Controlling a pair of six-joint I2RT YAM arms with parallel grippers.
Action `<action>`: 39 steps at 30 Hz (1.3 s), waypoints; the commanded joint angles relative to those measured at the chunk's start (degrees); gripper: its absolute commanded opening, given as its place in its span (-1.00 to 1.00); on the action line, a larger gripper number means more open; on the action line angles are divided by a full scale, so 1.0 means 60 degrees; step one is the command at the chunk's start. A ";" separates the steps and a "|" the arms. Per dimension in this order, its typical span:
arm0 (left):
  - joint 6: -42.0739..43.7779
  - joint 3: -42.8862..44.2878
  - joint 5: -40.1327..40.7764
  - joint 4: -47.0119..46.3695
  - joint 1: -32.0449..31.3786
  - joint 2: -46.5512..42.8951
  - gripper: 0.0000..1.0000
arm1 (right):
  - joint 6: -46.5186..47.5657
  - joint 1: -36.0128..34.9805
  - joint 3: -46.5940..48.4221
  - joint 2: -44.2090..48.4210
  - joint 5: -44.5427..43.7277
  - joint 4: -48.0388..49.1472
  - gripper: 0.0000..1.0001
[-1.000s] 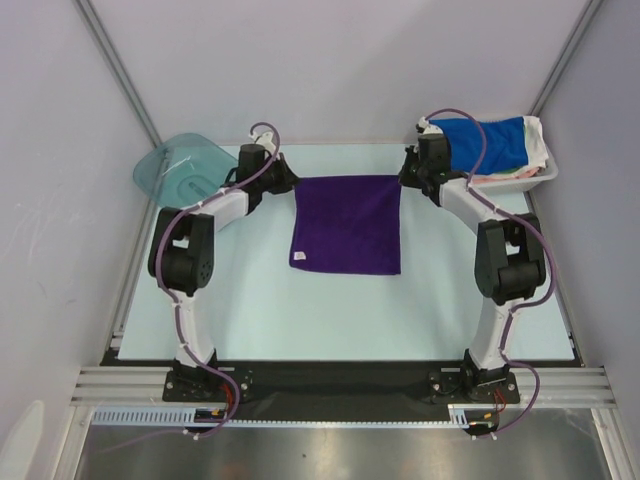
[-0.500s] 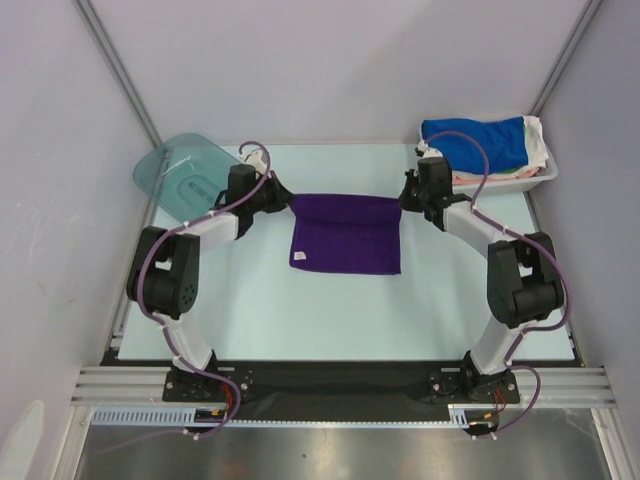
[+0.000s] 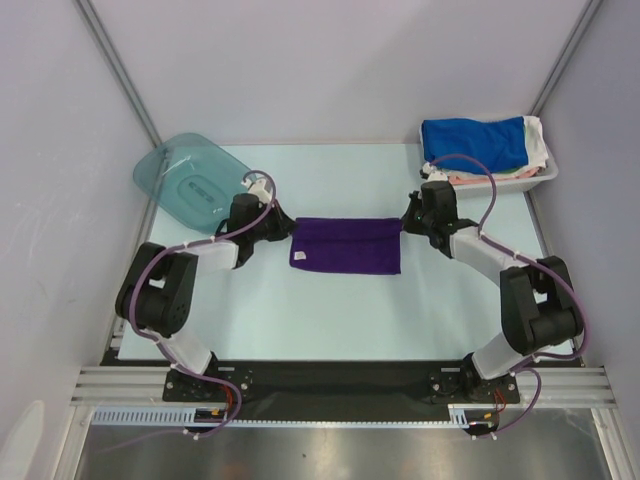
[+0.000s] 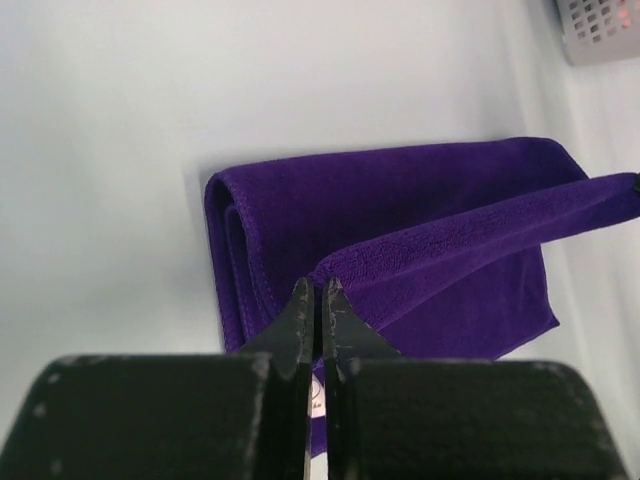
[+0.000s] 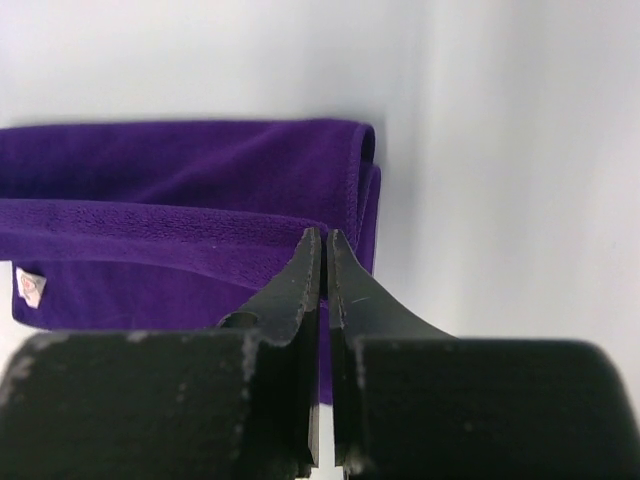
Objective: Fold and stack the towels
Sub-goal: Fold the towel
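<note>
The dark purple towel [image 3: 345,245] lies mid-table, doubled over into a wide band. My left gripper [image 3: 285,228] is shut on its upper layer's left corner. My right gripper [image 3: 405,222] is shut on the right corner. In the left wrist view the gripper [image 4: 317,285] pinches the raised purple edge [image 4: 470,230] above the lower layer. In the right wrist view the gripper [image 5: 325,235] clamps the same edge [image 5: 150,225]; a small white tag [image 5: 30,288] shows at the towel's near left. The royal blue towel [image 3: 475,142] sits on top of the pile in the basket.
A white basket [image 3: 545,178] stands at the back right with the blue towel over white and pinkish cloth. A teal translucent lid [image 3: 185,180] lies at the back left. The booth walls close in the table's back and sides.
Both grippers have moved toward the near side, carrying the purple towel's far edge over its lower half. The towel went from a full spread to a half-depth band.
</note>
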State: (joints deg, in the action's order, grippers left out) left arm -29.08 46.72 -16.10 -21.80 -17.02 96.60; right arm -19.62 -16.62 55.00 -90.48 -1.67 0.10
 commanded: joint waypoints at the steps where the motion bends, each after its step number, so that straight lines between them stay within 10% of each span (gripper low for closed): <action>1: -0.0046 -0.0344 0.0324 -0.0702 -0.0021 -0.0586 -0.99 | -0.0231 -0.0115 -0.0465 0.0723 -0.0147 0.0540 -1.00; 21: 0.0217 -0.1575 0.0267 -0.0922 -0.0123 -0.1085 -0.85 | -0.0554 -0.0540 -0.2165 0.1515 -0.0175 0.1038 -1.00; 31: 0.0174 -0.2469 0.0440 -0.0967 -0.0430 -0.2444 -0.44 | -0.0788 -0.0569 -0.2634 0.2642 -0.0145 0.0630 -0.14; 39: 0.0174 -0.1826 0.1247 0.0673 -0.0518 -0.3326 -0.42 | -0.0935 -0.0628 -0.1712 0.1751 -0.0424 -0.0396 -0.15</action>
State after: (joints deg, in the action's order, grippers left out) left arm -28.49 32.60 -11.55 -21.82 -19.57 78.26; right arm -24.45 -19.94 41.28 -77.45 -2.61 0.71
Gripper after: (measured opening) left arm 0.289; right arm 0.426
